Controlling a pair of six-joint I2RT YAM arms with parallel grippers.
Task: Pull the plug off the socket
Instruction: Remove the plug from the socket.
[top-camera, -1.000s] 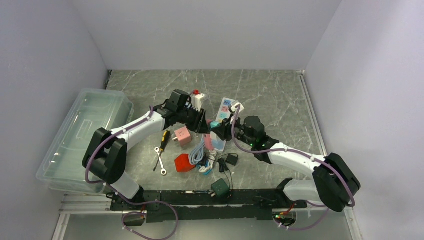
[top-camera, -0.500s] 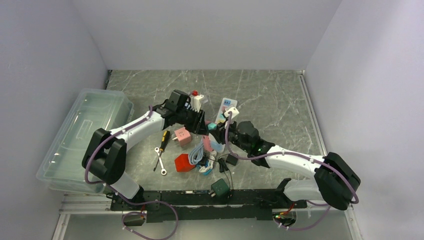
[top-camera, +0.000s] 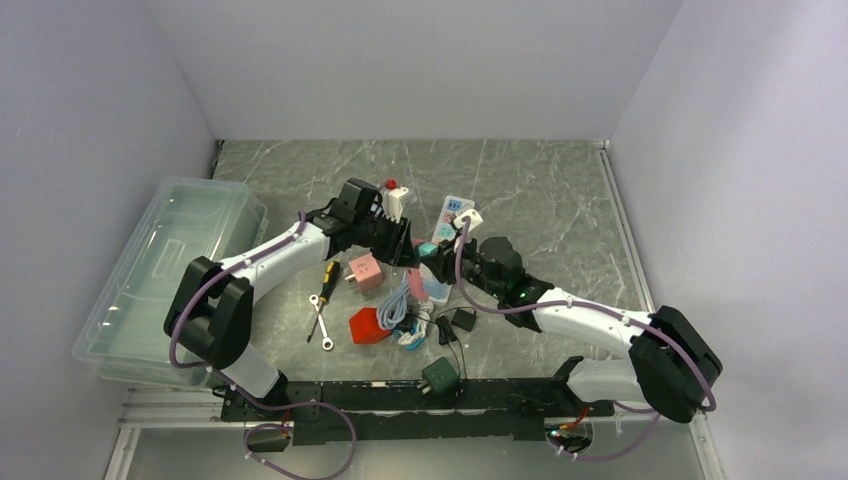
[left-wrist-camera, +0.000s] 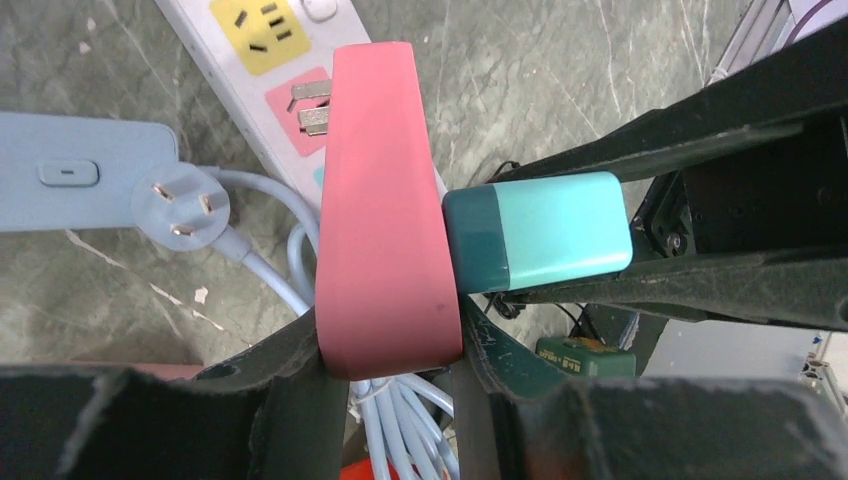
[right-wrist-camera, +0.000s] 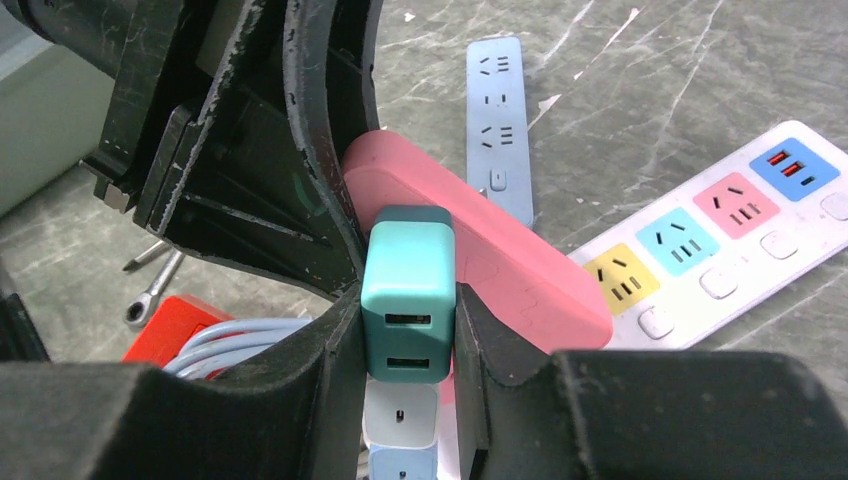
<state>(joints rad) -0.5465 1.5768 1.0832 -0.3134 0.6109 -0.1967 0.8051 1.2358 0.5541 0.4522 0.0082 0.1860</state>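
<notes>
The socket is a pink power strip (left-wrist-camera: 385, 200), lifted off the table, with my left gripper (left-wrist-camera: 390, 360) shut across its near end. A teal plug (left-wrist-camera: 540, 243) with two USB ports sticks out of the strip's side, its dark end flush against the pink face. My right gripper (right-wrist-camera: 408, 320) is shut on that teal plug (right-wrist-camera: 408, 290), right beside the pink strip (right-wrist-camera: 500, 260). In the top view, my left gripper (top-camera: 405, 250) and right gripper (top-camera: 445, 262) meet at mid-table. A white and a pale blue plug sit below the teal one.
A white strip with coloured sockets (top-camera: 452, 215) lies just behind. A pale blue strip (left-wrist-camera: 80, 185) and its coiled cable (top-camera: 405, 305) lie under the grippers. A red block (top-camera: 368, 325), a pink cube (top-camera: 365, 270), a screwdriver (top-camera: 327, 278), a green cube (top-camera: 440, 377) and a clear bin (top-camera: 160, 270) are nearby.
My right wrist has shifted a little left, closer to the left gripper. The left arm has barely moved. Both grips are unchanged.
</notes>
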